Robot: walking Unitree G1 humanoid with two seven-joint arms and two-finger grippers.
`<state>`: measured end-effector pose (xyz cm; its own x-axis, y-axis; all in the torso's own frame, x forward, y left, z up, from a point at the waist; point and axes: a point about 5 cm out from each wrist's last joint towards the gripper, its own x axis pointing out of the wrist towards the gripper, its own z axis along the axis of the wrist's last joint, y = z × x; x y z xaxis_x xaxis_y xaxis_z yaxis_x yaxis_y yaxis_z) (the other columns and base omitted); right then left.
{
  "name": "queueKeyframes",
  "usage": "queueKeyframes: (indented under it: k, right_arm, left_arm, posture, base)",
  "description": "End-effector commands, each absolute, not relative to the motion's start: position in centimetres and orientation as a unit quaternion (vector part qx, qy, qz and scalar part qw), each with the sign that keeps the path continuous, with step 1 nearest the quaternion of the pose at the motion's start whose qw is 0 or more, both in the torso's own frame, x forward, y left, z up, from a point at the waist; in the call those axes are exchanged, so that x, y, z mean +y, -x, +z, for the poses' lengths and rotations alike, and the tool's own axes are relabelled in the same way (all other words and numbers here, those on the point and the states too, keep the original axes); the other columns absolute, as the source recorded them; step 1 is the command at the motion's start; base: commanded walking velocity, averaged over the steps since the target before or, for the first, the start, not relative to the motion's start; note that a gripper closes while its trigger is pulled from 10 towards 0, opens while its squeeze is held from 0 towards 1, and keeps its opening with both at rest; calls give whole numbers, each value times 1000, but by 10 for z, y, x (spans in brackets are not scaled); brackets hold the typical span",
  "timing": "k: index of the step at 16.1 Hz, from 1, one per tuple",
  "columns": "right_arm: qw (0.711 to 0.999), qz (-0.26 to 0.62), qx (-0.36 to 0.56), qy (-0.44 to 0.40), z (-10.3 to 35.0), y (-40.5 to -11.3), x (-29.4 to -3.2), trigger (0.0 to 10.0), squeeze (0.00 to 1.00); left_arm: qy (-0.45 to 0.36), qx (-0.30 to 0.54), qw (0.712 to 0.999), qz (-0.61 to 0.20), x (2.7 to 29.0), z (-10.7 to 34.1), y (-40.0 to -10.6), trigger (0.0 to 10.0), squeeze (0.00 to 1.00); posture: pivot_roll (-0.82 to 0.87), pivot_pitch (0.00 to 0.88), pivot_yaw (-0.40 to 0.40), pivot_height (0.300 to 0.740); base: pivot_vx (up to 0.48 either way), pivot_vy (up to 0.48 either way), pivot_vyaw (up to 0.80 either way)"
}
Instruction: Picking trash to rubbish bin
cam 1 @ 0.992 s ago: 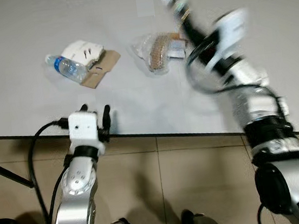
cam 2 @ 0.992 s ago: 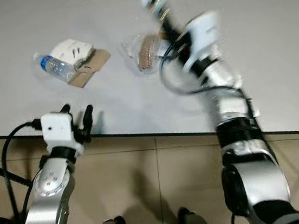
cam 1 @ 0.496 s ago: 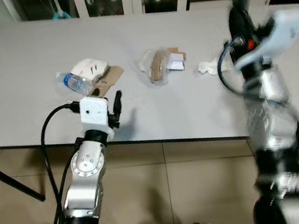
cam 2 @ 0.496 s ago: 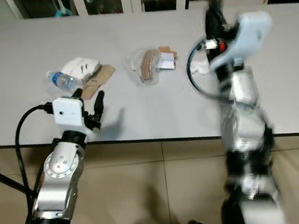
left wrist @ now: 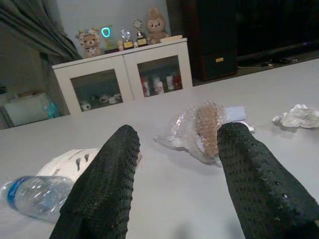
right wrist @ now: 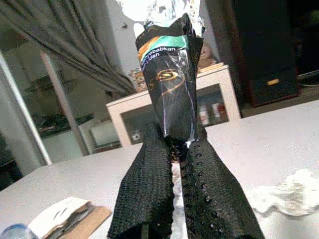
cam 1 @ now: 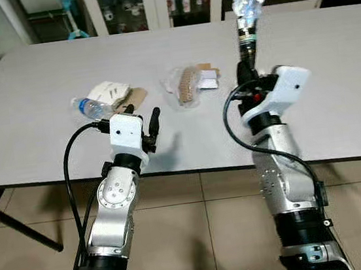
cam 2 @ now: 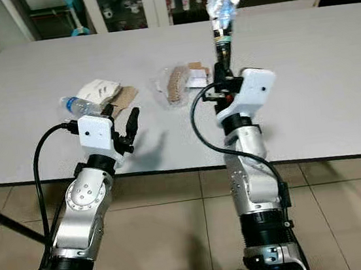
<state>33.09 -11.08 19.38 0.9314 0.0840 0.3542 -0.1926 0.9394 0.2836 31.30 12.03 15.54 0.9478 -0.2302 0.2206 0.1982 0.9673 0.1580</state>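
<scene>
Right tool (cam 1: 247, 48) is up in the air over the surface (cam 1: 42, 79), fingers pinched tight on a dark snack wrapper (right wrist: 171, 94) with a crumpled silvery top (cam 1: 246, 2). The wrapper stands upright above the fingertips, well clear of the surface.

Left tool (cam 1: 142, 116) sits low near the front edge of the surface, fingers (left wrist: 107, 184) spread wide with nothing between them. It's pointed at the rest of the trash.

On the surface there's a plastic bottle (cam 1: 91, 107) lying on its side, touching a white packet (cam 1: 109, 91) and a flat bit of brown cardboard (cam 1: 133, 98). A little further to the right is a clear bubble-wrap bundle (cam 1: 184, 86) with something tan inside, and a small white and brown box (cam 1: 208, 75) right beside it. A crumpled white tissue (right wrist: 284, 195) lies off to the right of those, partly hidden behind the right arm in the head views.
</scene>
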Motion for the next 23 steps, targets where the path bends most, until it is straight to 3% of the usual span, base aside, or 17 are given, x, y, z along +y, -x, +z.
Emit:
queueKeyframes:
  k: [1,15,16,17,23]
  right_arm:
    - [973,68,-161,-154,190,-330,-109,10000,0]
    - [974,79,-153,-149,185,-331,-105,10000,0]
    - [974,83,-151,-148,185,-331,-104,10000,0]
    - [974,85,-149,-147,185,-331,-104,10000,0]
    - [976,90,-143,-140,184,-332,-103,10000,0]
  left_arm:
    - [-62,-123,985,-106,119,158,-317,10000,1000]
    - [-58,-123,985,-109,115,157,-319,10000,1000]
    - [-57,-124,985,-104,115,157,-320,10000,741]
    - [-61,-123,985,-102,115,157,-321,10000,0]
    - [-48,-126,986,-99,114,159,-321,10000,0]
  posture:
    - [22,42,89,740]
    - [21,7,88,740]
    - [20,7,88,740]
    - [21,9,86,740]
    - [27,25,76,740]
  base:
    - [0,0,0]
    - [0,0,0]
    - [0,0,0]
    - [0,0,0]
    - [0,0,0]
